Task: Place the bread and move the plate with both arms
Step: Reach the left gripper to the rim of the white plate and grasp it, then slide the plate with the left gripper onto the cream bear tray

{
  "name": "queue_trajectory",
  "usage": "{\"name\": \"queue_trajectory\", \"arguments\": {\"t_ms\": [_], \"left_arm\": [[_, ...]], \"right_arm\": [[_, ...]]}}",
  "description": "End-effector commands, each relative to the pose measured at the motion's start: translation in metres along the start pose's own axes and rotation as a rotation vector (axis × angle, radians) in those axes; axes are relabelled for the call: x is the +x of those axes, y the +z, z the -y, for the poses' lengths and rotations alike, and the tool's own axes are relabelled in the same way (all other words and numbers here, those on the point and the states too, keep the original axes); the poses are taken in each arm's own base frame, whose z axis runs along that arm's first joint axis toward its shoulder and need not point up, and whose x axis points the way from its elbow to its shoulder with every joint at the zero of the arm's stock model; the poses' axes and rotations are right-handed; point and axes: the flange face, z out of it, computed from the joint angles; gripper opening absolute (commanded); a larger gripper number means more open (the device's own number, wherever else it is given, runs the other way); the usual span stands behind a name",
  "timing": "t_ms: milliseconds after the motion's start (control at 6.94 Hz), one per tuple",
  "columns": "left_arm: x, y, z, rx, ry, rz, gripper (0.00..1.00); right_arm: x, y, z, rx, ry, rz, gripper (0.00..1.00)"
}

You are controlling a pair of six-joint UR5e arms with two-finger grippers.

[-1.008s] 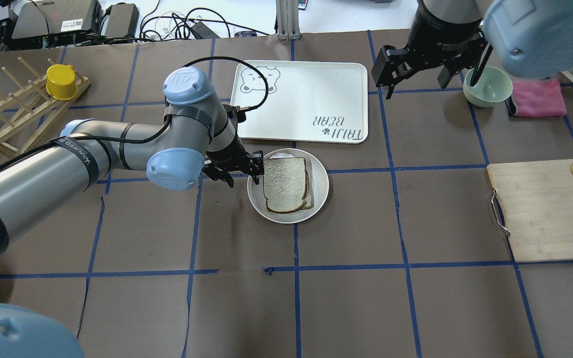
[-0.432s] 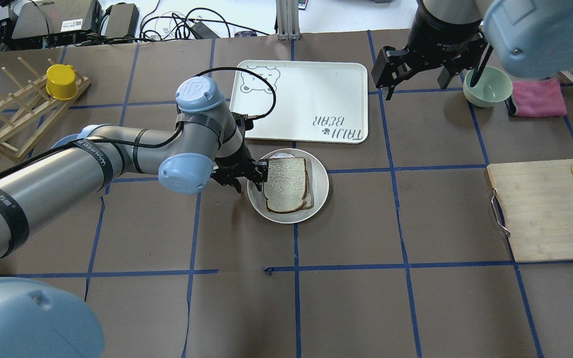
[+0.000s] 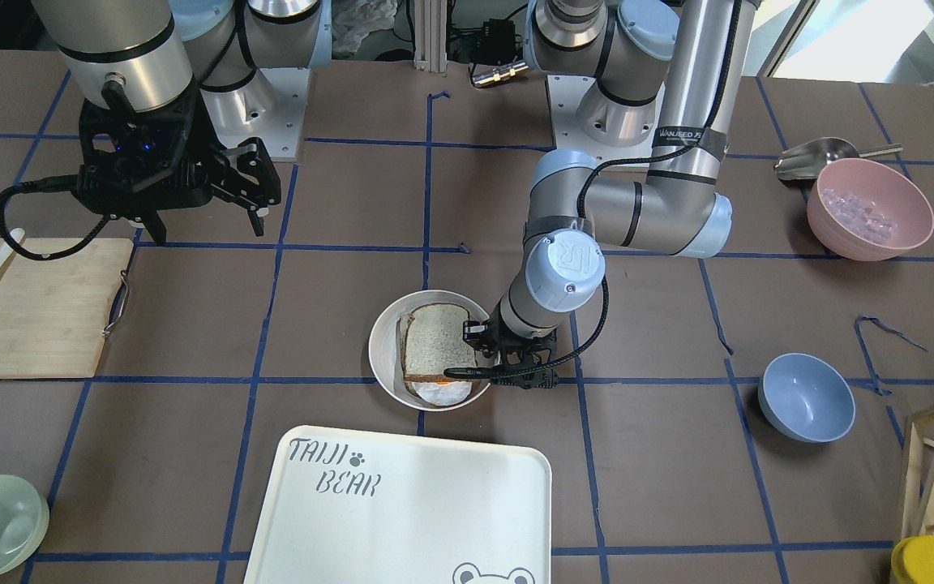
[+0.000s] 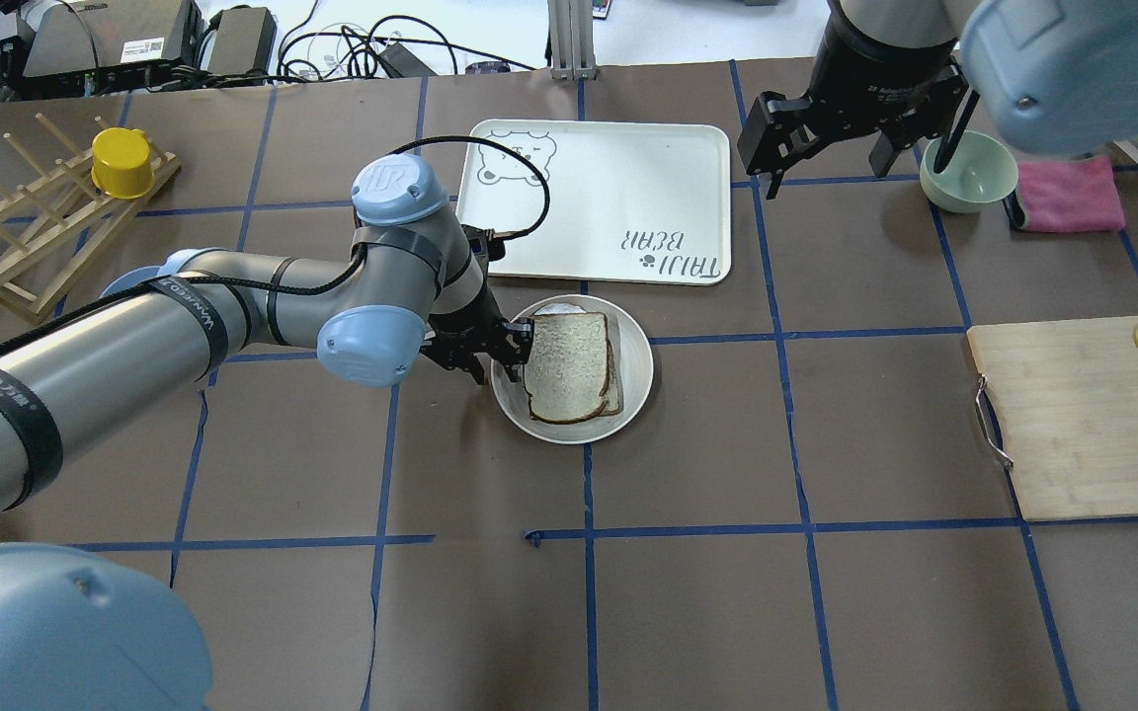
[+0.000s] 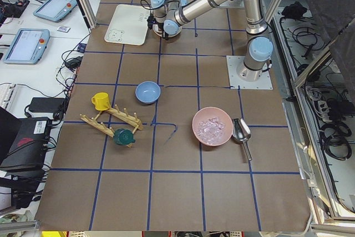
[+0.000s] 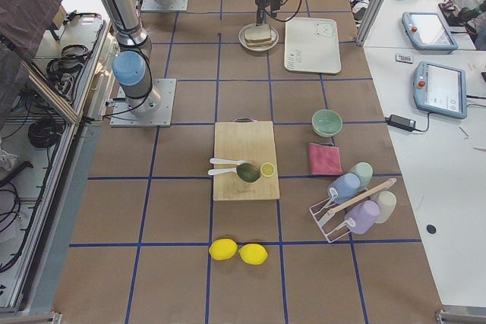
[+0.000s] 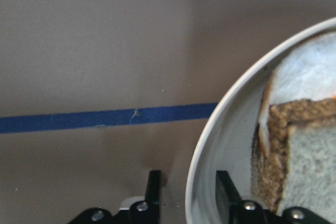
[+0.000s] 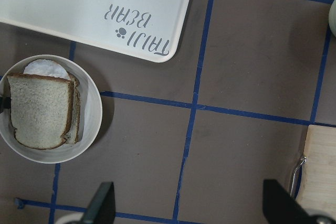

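Bread lies flat in plate, topmost of a stack. The plate sits mid-table; tray is just beyond its far rim with a thin gap between them; we see bare brown surface on the plate's near side and across toward cutting board. Left gripper is at the plate's left rim, jaws parted and straddling it in the left wrist view: one finger outside over the table, the other inside just beside the bread's crust, the rim in the gap, nothing gripped. Right gripper hangs spread wide and empty, well apart, near green bowl. A paler slice and something white peek out under the bread; we cannot tell what the white thing is. The left fingertips are visible above the wrist view's bottom edge.
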Motion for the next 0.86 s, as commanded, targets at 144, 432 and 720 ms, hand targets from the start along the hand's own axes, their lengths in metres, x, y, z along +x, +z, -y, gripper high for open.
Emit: {"name": "queue_trajectory", "arguments": {"t_ms": [144, 432, 720], "left_arm": [[0.004, -0.037, 0.012, 0.06, 0.002, -0.051, 0.0], [-0.008, -0.064, 0.024, 0.072, -0.008, -0.115, 0.0], [-0.023, -0.11, 0.034, 0.026, 0.003, -0.112, 0.0]], "right_arm": [[0.001, 0.002, 0.0, -0.004, 0.003, -0.002, 1.0], [0.001, 0.0, 0.0, -0.002, 0.003, -0.002, 1.0], [0.0, 0.001, 0.0, -0.002, 0.002, -0.002, 1.0]]}}
